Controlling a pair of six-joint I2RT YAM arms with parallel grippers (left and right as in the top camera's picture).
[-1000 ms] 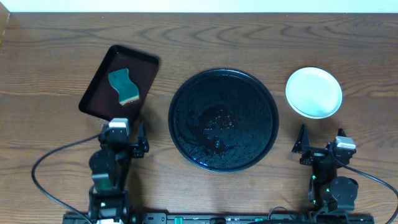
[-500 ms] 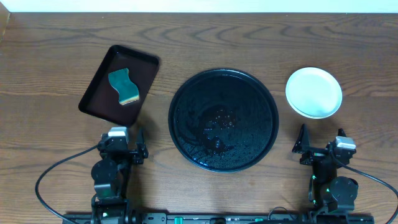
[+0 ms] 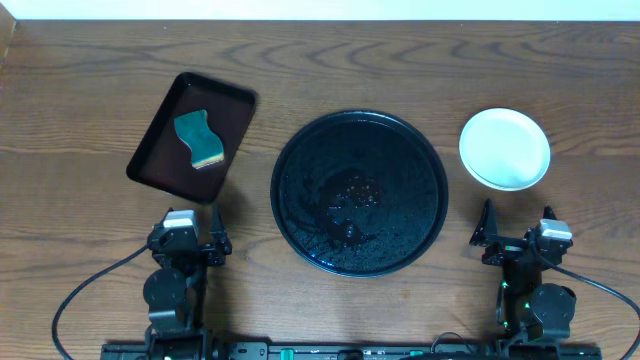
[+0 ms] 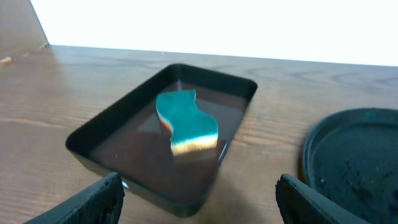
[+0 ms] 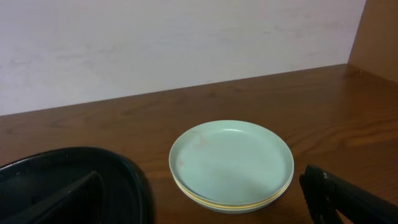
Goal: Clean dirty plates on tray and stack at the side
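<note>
While both arms sit at the near edge of the table (image 3: 100,60), neither tool holds anything. The left gripper (image 3: 186,243) is near and to the left of the tray (image 3: 390,170), with its jaws spread wide and only bare wood between them. The right gripper (image 3: 515,238) is near and to the right of the tray, likewise spread wide and released, touching nothing.

The tray is large, round and black, with a raised rim and a textured floor. No plate lies on it. A glossy, wet-looking patch with small specks shows around its centre.

The plates (image 3: 505,148) stand in one stack on the bare wood, off the tray to its right and slightly farther back, just beyond the right gripper. The stack is close to the tray's rim but apart from it. A pale mint-blue plate is on top, and the right wrist view shows a pale yellow rim beneath it. How many plates lie underneath cannot be told for certain.

A small rectangular dark tray (image 3: 215,88) sits at an angle to the left of the tray and farther back, beyond the left gripper. A wavy teal sponge (image 3: 199,139) with a pale underside lies inside it.
</note>
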